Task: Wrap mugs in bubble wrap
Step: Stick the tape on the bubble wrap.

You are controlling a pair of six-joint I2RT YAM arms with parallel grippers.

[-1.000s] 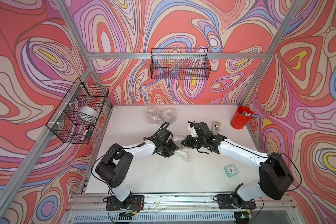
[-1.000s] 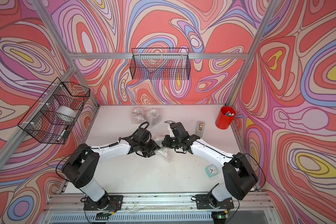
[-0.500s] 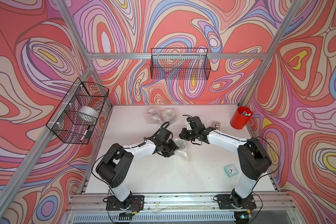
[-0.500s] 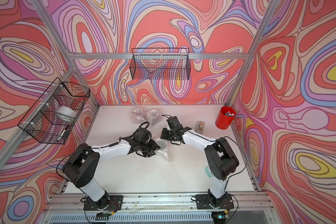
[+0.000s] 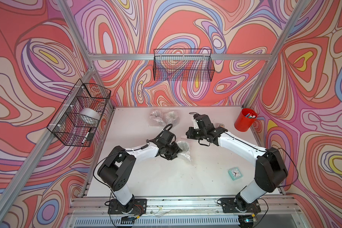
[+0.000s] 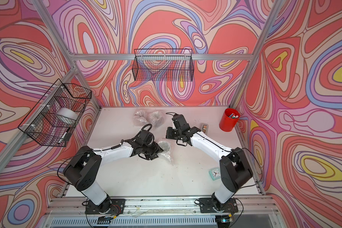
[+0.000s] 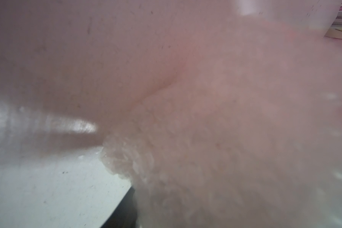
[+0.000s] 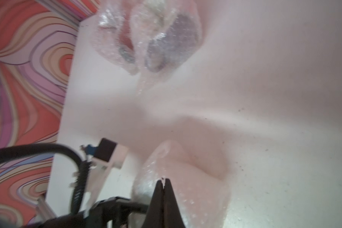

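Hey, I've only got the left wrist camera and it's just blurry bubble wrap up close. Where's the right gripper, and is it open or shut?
Observer: The right gripper is shut and hangs close to the crumpled clear bubble-wrap bundle at mid-table.
Operator: Okay, any other wrapped bundles around?
Observer: Two more shimmery bubble-wrap bundles lie side by side near the back wall.
Operator: Anything loose by the right arm?
Observer: A small mint-green square clock lies face up on the white table, close beside that arm.
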